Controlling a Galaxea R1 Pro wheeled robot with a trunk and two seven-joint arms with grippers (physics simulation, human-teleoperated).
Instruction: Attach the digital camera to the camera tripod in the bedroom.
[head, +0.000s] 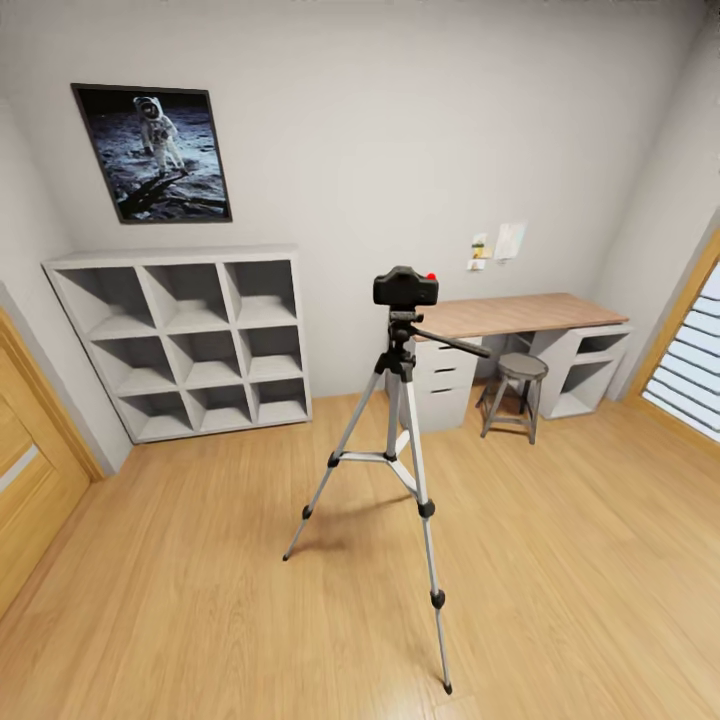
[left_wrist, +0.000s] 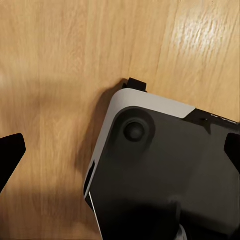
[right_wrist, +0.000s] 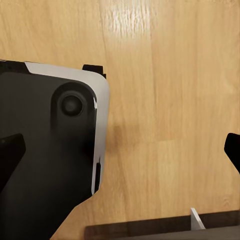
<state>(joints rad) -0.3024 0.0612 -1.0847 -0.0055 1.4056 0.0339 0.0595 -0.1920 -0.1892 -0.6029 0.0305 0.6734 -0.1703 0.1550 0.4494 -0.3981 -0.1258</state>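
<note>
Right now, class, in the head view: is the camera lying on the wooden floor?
No. The camera sits on top of the tripod, which stands upright on the floor, well above the planks.

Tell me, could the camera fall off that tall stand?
Maybe. The digital camera sits atop the camera tripod, but the pictures cannot show whether it is locked on. The tripod is tall with thin legs on smooth wood floor, so a bump from the robot could tip it. The long pan handle sticks out sideways and could get snagged.
</note>
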